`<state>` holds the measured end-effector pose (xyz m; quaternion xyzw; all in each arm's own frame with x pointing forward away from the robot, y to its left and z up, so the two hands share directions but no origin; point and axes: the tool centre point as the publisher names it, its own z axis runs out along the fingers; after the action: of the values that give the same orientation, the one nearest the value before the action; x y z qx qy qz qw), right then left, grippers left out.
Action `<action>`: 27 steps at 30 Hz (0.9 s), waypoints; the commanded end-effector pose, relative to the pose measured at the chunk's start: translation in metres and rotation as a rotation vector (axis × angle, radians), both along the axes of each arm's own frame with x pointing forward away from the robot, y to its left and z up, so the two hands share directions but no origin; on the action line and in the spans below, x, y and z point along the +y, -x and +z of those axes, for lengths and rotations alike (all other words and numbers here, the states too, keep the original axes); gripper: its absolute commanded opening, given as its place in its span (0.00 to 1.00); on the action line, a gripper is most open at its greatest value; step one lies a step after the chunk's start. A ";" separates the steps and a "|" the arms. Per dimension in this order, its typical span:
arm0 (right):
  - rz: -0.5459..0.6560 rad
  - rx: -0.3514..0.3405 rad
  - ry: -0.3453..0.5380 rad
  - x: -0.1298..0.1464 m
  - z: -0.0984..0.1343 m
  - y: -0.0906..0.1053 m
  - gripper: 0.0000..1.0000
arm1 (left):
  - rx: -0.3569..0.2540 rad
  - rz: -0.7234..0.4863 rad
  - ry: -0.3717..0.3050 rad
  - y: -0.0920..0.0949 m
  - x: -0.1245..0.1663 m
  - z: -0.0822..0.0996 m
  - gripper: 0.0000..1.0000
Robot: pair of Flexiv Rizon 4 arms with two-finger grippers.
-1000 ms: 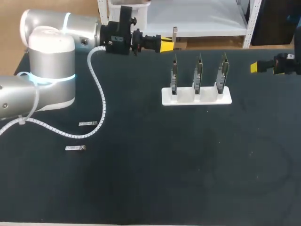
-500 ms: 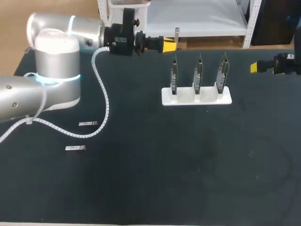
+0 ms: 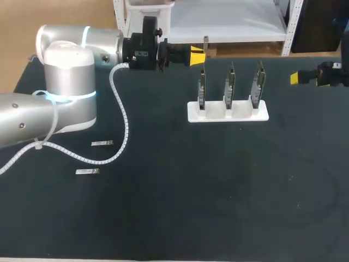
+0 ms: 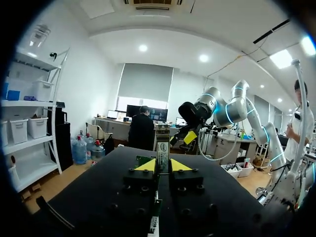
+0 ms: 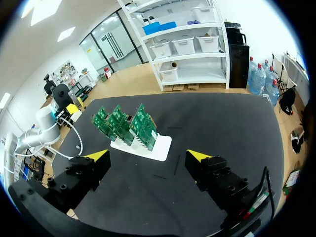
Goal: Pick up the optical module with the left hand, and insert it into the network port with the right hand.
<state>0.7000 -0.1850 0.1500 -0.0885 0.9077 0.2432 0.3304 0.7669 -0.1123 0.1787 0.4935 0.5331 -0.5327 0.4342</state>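
Your left gripper (image 3: 197, 54) has its yellow tips pinched together from both sides on the slim, silvery metal optical module (image 3: 205, 45). The module stands with its long axis upright near the table's far edge, just behind the leftmost of three green circuit boards (image 3: 229, 85) set on edge in a white slotted base (image 3: 228, 112). Your right gripper (image 3: 295, 78) hangs well apart to the right of the boards, fingers spread wide and holding nothing. The module lies to its left beyond the whole row, and I judge those jaws must take it across that gap before any port is tried.
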 end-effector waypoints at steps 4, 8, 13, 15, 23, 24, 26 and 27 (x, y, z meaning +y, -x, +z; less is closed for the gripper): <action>0.000 0.000 0.000 0.000 0.000 0.000 1.00 | -0.010 0.014 0.002 -0.002 -0.002 -0.007 0.00; 0.000 0.000 0.000 0.000 0.000 0.000 1.00 | -0.015 0.030 0.002 -0.007 -0.002 -0.009 0.00; 0.000 0.000 0.000 0.000 0.000 0.000 1.00 | -0.034 0.023 -0.009 -0.006 -0.003 -0.013 0.00; 0.000 0.000 0.000 0.000 0.000 0.000 1.00 | -0.044 0.028 -0.014 -0.005 -0.003 -0.015 0.00; 0.000 0.000 0.000 0.000 0.000 0.000 1.00 | -0.042 0.059 -0.024 -0.011 0.002 -0.019 0.00; 0.000 0.000 0.000 0.000 0.000 0.000 1.00 | -0.040 0.062 -0.026 -0.011 0.003 -0.019 0.00; 0.000 0.000 0.000 0.000 0.000 0.000 1.00 | -0.038 0.064 -0.026 -0.009 0.004 -0.019 0.00; 0.000 0.000 0.000 0.000 0.000 0.000 1.00 | -0.038 0.064 -0.026 -0.008 0.004 -0.020 0.00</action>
<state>0.7000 -0.1850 0.1500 -0.0885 0.9077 0.2432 0.3304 0.7800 -0.1097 0.1591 0.4940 0.5456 -0.5042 0.4517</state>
